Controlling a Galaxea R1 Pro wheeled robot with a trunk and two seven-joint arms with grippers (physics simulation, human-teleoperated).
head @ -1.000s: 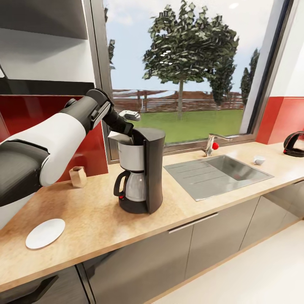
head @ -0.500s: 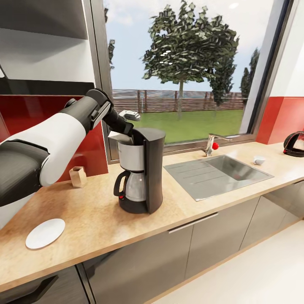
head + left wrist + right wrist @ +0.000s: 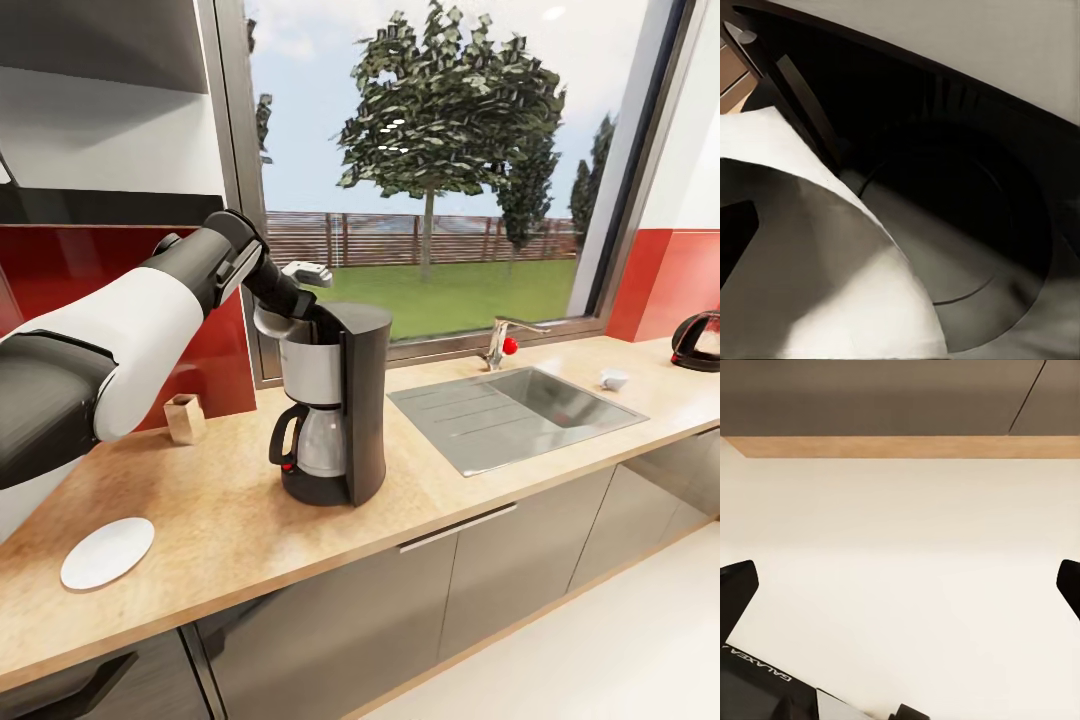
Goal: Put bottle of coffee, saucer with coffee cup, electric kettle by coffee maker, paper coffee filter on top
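The black coffee maker (image 3: 345, 400) stands on the kitchen countertop (image 3: 230, 500). My left gripper (image 3: 292, 303) hangs right over its filter basket. The white paper coffee filter (image 3: 272, 322) is tilted above the basket's rim, off to one side. In the left wrist view the paper coffee filter (image 3: 817, 262) lies against one dark finger (image 3: 735, 240) at the picture's edge, and the jaws are spread. The saucer (image 3: 107, 552) lies at the counter's front left. The coffee cup (image 3: 614, 379) and the electric kettle (image 3: 700, 342) stand far right. My right gripper (image 3: 900, 585) is open over pale floor. The bottle of coffee is out of view.
A steel sink (image 3: 510, 410) with a faucet (image 3: 500, 340) is set into the counter right of the coffee maker. A small brownish object (image 3: 185, 418) stands by the red backsplash. Dark wall slabs (image 3: 110, 205) hang above the left end. Grey cabinet fronts (image 3: 870, 397) show below the counter edge.
The filter has gone from an angular tilted shape to a rounded one still above the basket's rim. The left arm has barely moved.
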